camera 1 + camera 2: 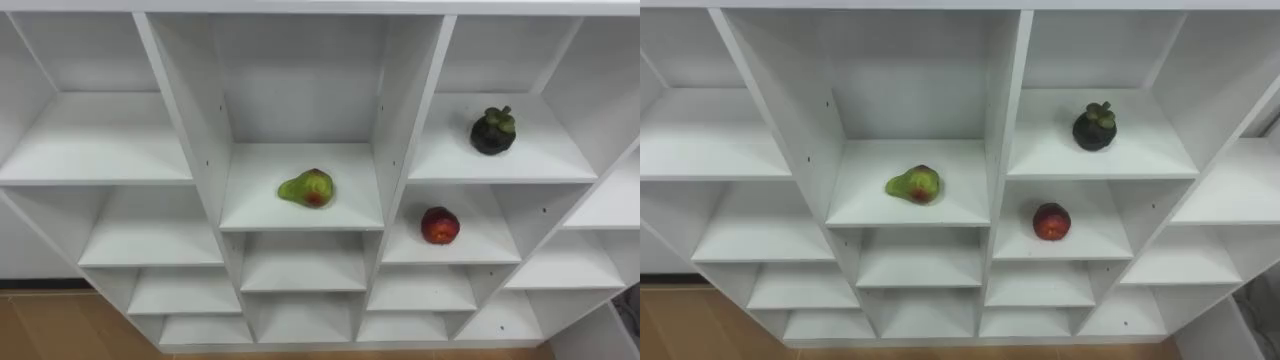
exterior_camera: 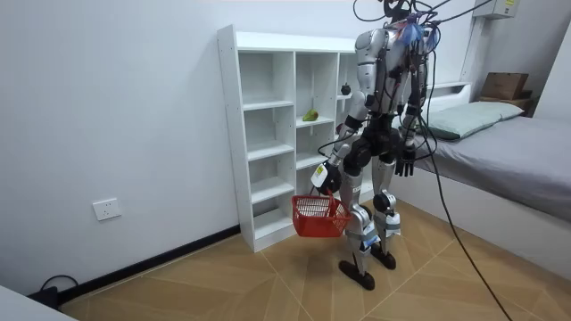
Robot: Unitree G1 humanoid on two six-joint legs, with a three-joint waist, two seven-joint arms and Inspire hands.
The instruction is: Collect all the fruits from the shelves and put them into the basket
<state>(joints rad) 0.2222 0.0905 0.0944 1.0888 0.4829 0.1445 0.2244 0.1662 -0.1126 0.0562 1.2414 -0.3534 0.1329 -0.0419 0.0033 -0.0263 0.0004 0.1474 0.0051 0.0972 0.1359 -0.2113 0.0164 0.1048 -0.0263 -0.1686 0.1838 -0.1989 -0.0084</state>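
At the closet's (image 1: 405, 120) centre lay a pear (image 1: 306, 187), on its side on a shelf, narrow end to the left and blushed belly to the right. One column right of the pear, on a shelf at about its level, a mangosteen (image 1: 493, 131) sat upright with its leafy cap on top. Right of the pear and one shelf lower rested a red fruit (image 1: 440, 226). Facing the pear, the robot stood close before the closet. Its left hand (image 2: 323, 176) had fingers curled round the handle of a red basket (image 2: 317, 216), which hung lower than the pear and out in front. Its right hand (image 2: 406, 166) hung by the hip, fingers slack and holding nothing. No fruit looked collected yet. The pear was probably light, smooth and easily bruised, so a gentle wrap round the fat belly would suit better than pinching the neck. Being round, the other two might roll if nudged, so each was best cupped from the sides.
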